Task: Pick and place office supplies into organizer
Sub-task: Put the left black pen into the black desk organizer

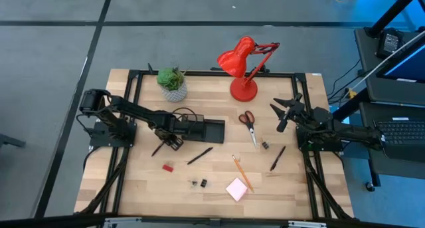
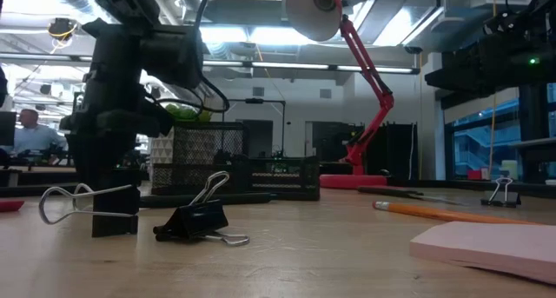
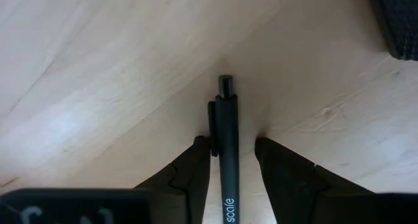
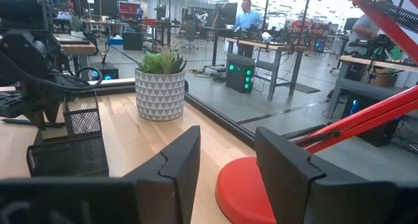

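Down at the counter [image 1: 133, 181], the left gripper [image 3: 233, 160] straddles a black pen [image 3: 226, 145] lying beside the organizer [image 1: 204, 129], fingers slightly apart and flanking its barrel. Right gripper [image 4: 227, 160] hovers parted, empty.

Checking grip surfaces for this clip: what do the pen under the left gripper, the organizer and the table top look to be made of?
Pen: matte black plastic, probably; smooth barrel, moulded clip, printed lettering. It lies between the open fingers of the left gripper.
Organizer: black wire mesh, likely metal; see-through grid walls.
Table: light wood, visible grain and plank seams, low sheen.
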